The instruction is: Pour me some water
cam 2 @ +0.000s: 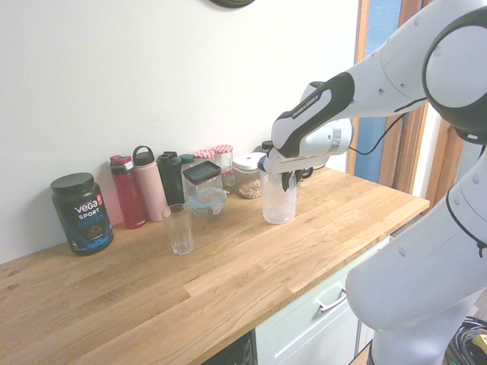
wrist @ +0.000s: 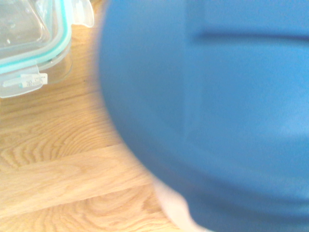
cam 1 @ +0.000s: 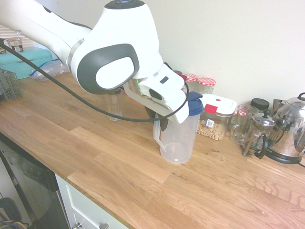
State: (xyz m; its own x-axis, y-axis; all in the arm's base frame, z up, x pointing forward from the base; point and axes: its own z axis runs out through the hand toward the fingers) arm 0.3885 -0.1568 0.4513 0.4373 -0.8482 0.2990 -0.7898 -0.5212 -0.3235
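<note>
The white two-finger gripper (cam 1: 160,122) is reaching down at the handle side of a translucent plastic pitcher (cam 1: 179,143) with a blue lid (cam 1: 195,106). How far the gripper is opening, and whether it is gripping the handle, the views are not showing clearly. The pitcher is standing upright on the light wooden countertop (cam 1: 119,167), near the wall. A clear, empty-looking glass tumbler (cam 2: 179,230) is standing upright, well apart from the pitcher. In the wrist view, the lid is filling most of the field, slightly blurred, and a clear food container with a turquoise seal (wrist: 36,60) is lying near it. Just beside the pitcher, a clear white-lidded container (cam 1: 214,120) is holding pale, nut-like pieces. Farther along, a glass-and-metal French press (cam 1: 260,130) is standing near a shiny metal kettle (cam 1: 289,125).
</note>
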